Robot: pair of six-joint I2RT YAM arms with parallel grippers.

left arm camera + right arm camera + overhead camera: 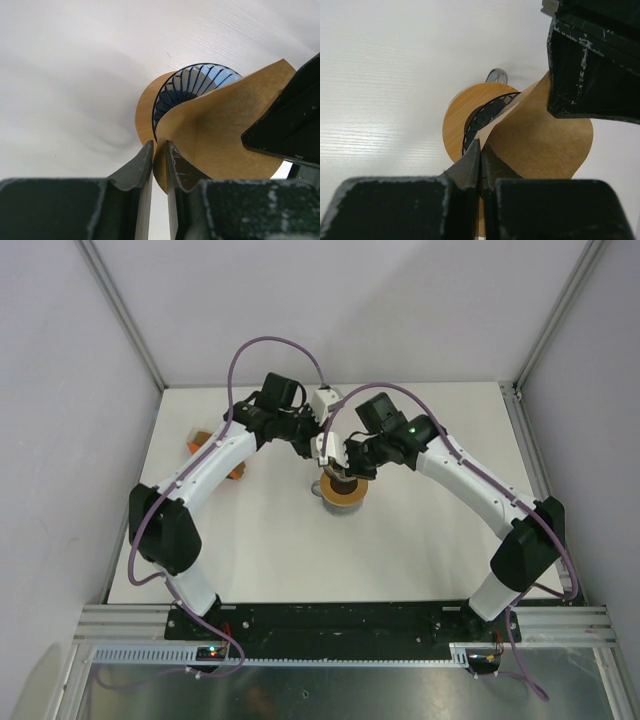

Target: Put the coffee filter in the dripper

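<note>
From above, both arms reached in over the white table (420,540) and met at its middle. The left gripper (332,472) and the right gripper (350,472) hung close together over a wooden ring (342,495). What they held was too small to make out there. An orange holder (200,440) stood well apart at the left side of the table.

In the left wrist view, the left gripper's fingers (142,165) were pinched on the near edge of the coffee filter (225,135), with the paper caught between them. The filter rose as a curved light-brown sheet that covered the near rim of the dripper. The dripper (192,82) showed behind it as a blue ribbed cone seated in the wooden ring. Whether the paper touched the dripper could not be told. A dark finger of the right gripper crossed the filter's right side.

In the right wrist view, the right gripper's fingers (470,162) were closed almost flat together on another edge of the filter. The paper spread up and to the right, over part of the dripper's dark ribbed rim. The wooden ring lay around that rim, and a grey mug handle (496,76) stuck out beyond it. The left gripper's dark fingers sat at the filter's upper right edge.
</note>
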